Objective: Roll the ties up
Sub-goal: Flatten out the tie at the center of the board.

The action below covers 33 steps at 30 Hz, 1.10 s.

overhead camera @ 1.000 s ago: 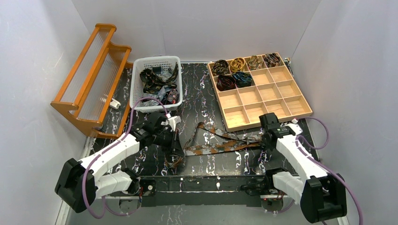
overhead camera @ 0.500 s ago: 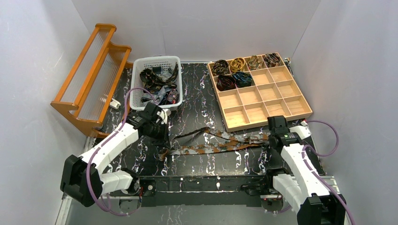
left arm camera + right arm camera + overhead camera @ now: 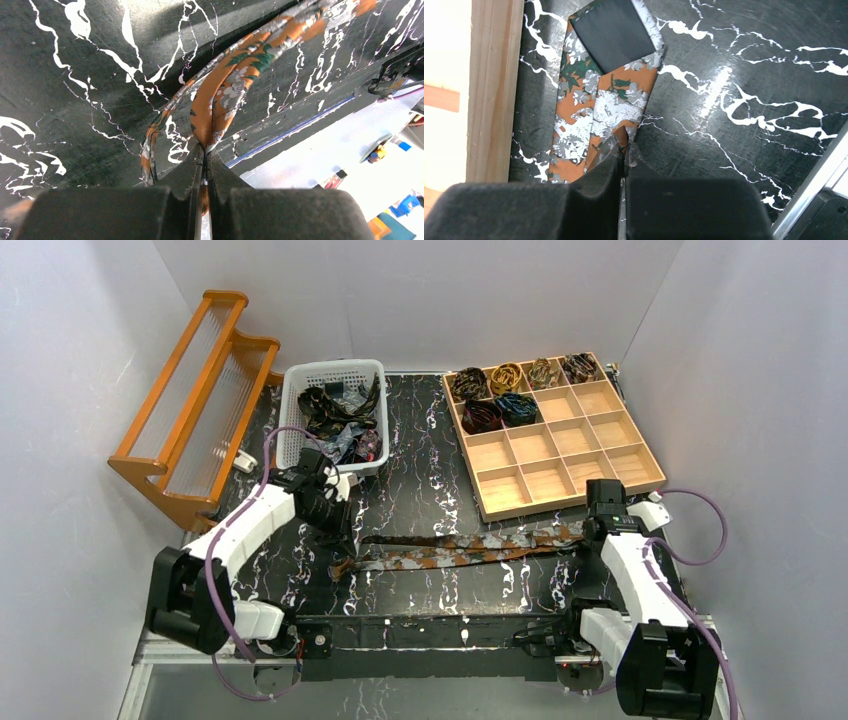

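I count six coils [image 3: 481, 417] in the tray [image 3: 570, 502], far right; loose ties [image 3: 335, 410] wait in the basket [image 3: 292, 425]. This tie [image 3: 460, 548] lies stretched unrolled across the near surface [image 3: 420, 470], left fingers [image 3: 192, 170] clamped at its middle fold and right fingers [image 3: 606, 165] on an end.

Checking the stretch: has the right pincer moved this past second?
Yes: the right pincer, gripping the tie, went right along the tray's near edge.

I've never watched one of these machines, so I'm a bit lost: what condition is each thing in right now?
orange floral tie: unrolled, stretched flat on the table, held at its middle fold and wide end
left pincer: shut on the tie near its middle fold
right pincer: shut on its wide end
rolled ties: six coils, one per compartment
wooden tray: most compartments empty
loose ties: unrolled, heaped in the white basket
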Each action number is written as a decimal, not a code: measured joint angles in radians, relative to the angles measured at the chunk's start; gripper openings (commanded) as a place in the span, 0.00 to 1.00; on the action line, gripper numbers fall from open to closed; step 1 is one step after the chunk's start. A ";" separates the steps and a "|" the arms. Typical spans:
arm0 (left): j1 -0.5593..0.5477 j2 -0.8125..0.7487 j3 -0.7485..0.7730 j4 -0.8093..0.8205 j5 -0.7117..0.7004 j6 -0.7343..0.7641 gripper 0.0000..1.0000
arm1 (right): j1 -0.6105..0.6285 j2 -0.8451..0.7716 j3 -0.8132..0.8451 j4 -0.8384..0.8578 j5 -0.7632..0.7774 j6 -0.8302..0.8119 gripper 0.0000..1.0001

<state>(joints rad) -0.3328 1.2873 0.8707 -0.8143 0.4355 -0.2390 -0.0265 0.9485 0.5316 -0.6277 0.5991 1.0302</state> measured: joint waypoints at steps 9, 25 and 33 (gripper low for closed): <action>0.003 0.080 0.006 0.021 0.053 0.050 0.00 | -0.005 0.074 0.024 0.096 -0.054 -0.159 0.01; 0.004 0.035 0.034 -0.001 -0.004 0.006 0.01 | -0.078 0.130 0.040 0.131 -0.157 -0.209 0.79; 0.004 0.041 0.035 -0.001 -0.045 -0.005 0.31 | -0.079 0.050 0.181 0.090 -0.315 -0.282 0.81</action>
<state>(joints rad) -0.3290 1.3285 0.9058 -0.8154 0.3904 -0.2440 -0.1059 0.9985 0.7128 -0.5373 0.2836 0.7479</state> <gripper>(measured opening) 0.239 0.808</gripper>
